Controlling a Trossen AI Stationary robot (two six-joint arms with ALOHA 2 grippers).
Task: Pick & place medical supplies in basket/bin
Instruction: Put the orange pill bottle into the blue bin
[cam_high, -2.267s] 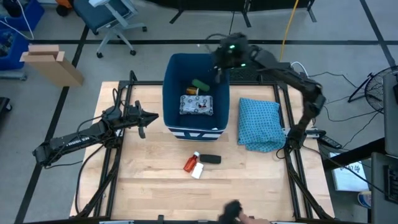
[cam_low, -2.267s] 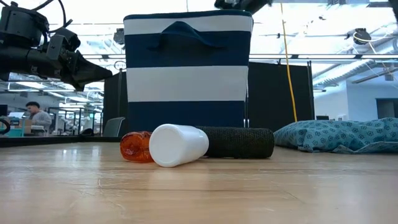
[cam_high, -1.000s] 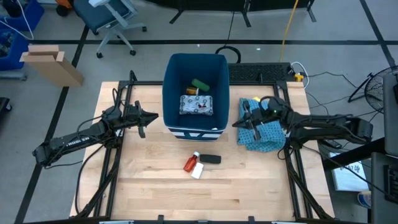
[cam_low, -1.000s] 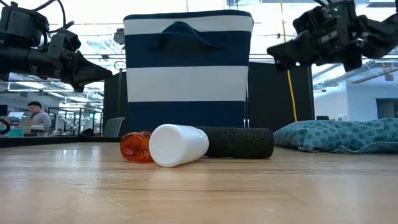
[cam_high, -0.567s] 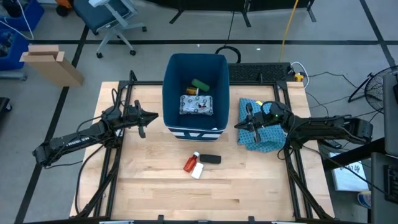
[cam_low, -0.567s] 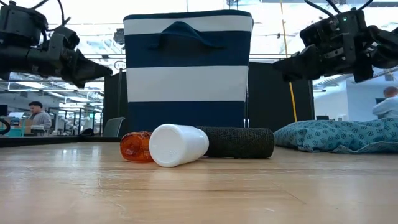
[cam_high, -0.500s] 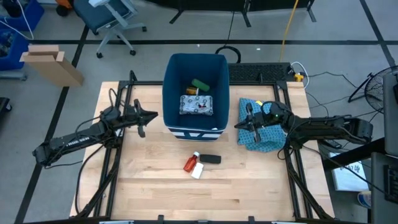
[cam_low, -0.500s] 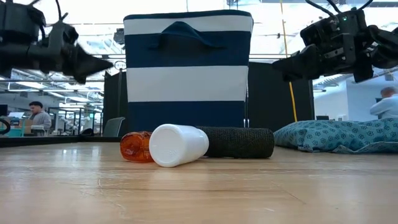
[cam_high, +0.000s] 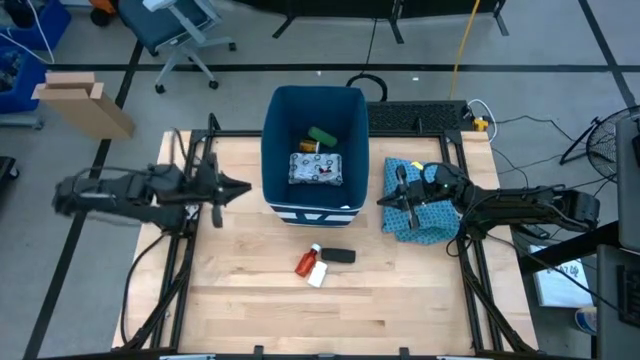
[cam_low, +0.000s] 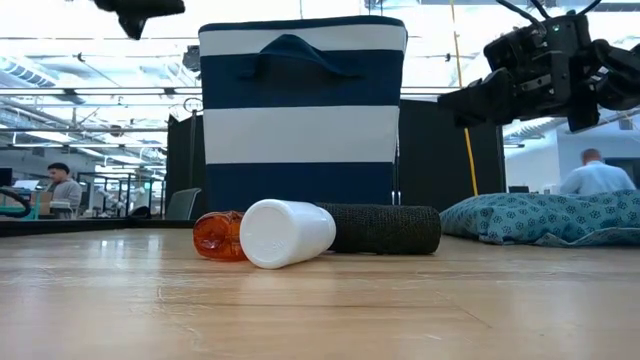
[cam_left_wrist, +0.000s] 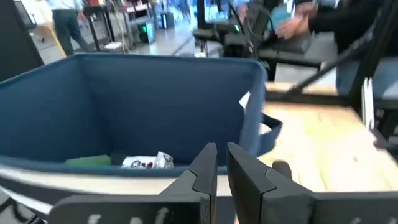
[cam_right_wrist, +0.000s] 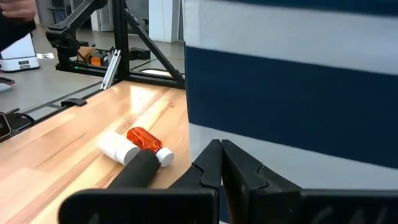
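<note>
High view: left claw (cam_high: 240, 187) nearly pressed together beside the bin (cam_high: 272, 150); right claw (cam_high: 385, 200) pressed together over the cloth (cam_high: 418, 178).

The high camera looks straight down, far enough off to take in the whole bench (cam_high: 250, 310), both arms and the floor around them. The low camera sits at bench-top height, close behind the orange pill bottle (cam_low: 218, 236), facing level toward the bin (cam_low: 302, 110) and the room beyond. The left wrist camera looks past its own claw (cam_left_wrist: 221, 163) over the bin's rim. The right wrist camera looks low along the bench at the bin's striped side. All four views share the bin.
</note>
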